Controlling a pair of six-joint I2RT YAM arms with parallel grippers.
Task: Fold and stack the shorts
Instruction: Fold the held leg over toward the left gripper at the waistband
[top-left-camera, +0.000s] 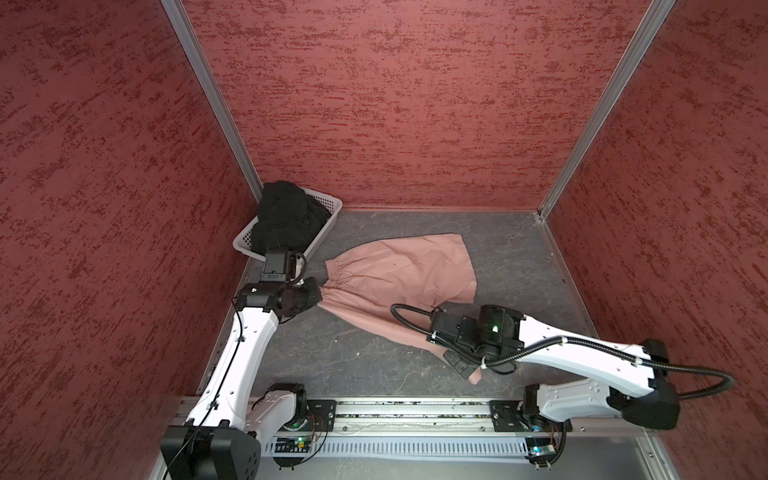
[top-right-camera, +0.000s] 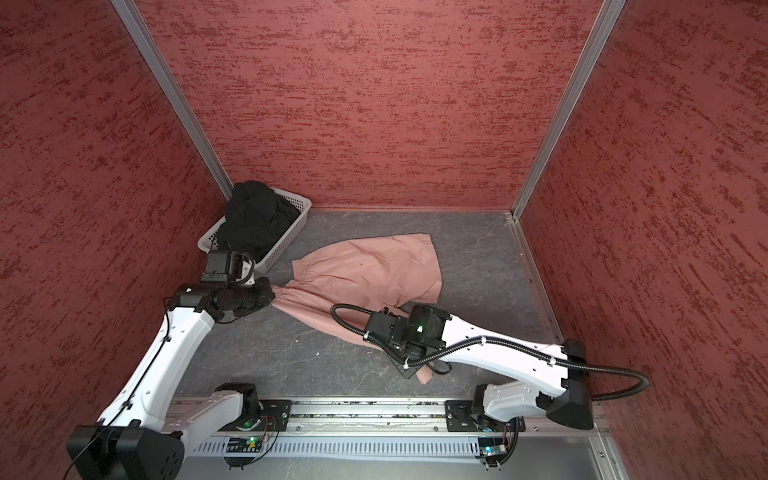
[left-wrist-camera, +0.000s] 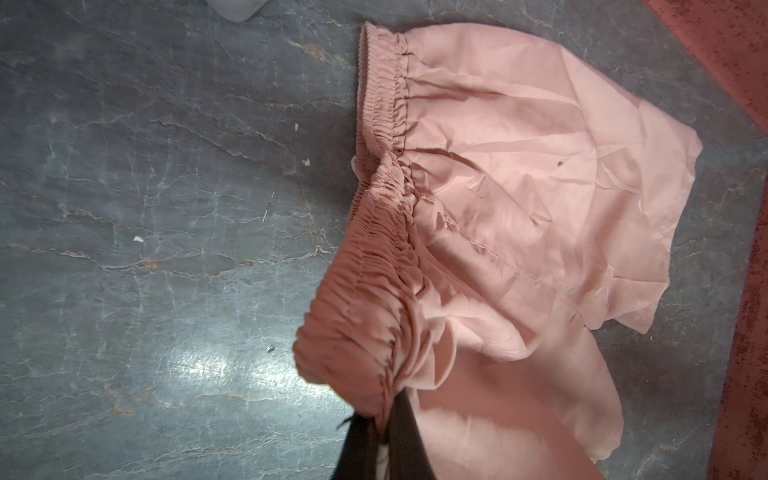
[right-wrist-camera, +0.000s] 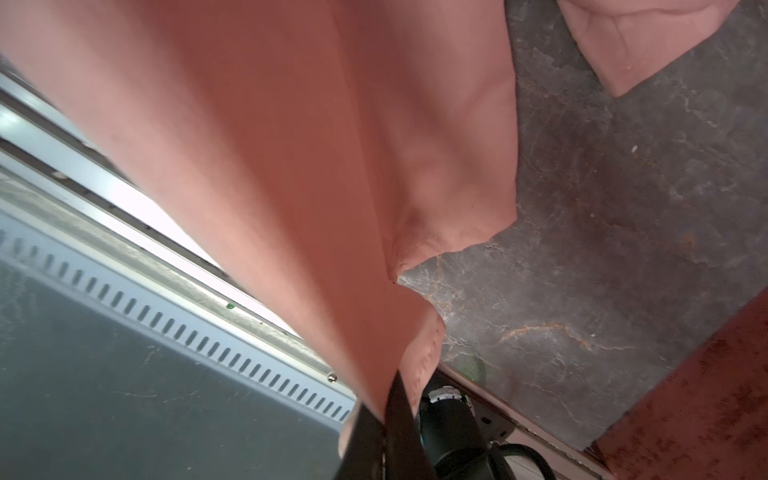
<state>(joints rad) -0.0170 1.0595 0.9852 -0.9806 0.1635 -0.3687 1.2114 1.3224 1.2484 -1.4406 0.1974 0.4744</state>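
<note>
Left gripper (left-wrist-camera: 384, 436): I see its fingers pressed together on one end of the gathered waistband (left-wrist-camera: 365, 291), pinching that fold of cloth between them.
Right gripper (right-wrist-camera: 384, 432): fingers closed tight on a stitched leg hem of the same garment, with a small tail of cloth hanging out past them in both top views.
Pink shorts (top-left-camera: 399, 274): in the middle of the table (top-left-camera: 353, 353). The far half lies flat and creased. The near half is drawn into a narrow band running from my left gripper (top-left-camera: 319, 292) to my right gripper (top-left-camera: 461, 365).
Lift: at the right-hand end the cloth is held up off the table. From the top views I cannot tell how much of the band is clear of the surface.
Black shorts (top-left-camera: 286, 220): bunched in a heap inside the basket (top-left-camera: 328, 203), piled above its rim.
Basket: white, perforated, set at an angle in the far left corner, just beyond my left wrist and apart from the pink shorts.
Table: dark grey with pale veins and a few light specks.
</note>
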